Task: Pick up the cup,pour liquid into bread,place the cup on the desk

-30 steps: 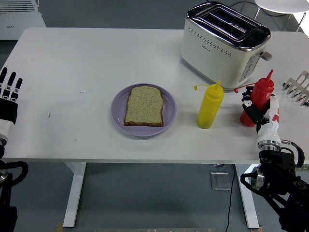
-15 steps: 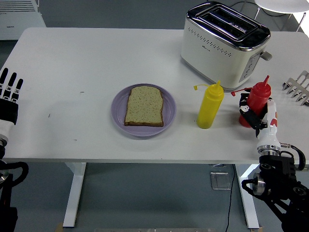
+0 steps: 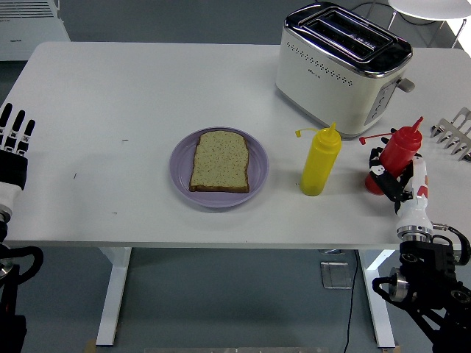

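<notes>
Tilted red squeeze bottle [image 3: 398,156]; bread [image 3: 220,161] plated.

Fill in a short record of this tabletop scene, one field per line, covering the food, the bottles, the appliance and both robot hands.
bread: one slice lying on the purple plate
yellow bottle: upright, right of the plate, untouched
red bottle: tilted, gripped by the right hand
toaster: far right of the table, slots empty
left hand: open, at the table's left edge
rack: metal, at right edge

Probably lab: height-adjustable white table [image 3: 147,88]
</notes>
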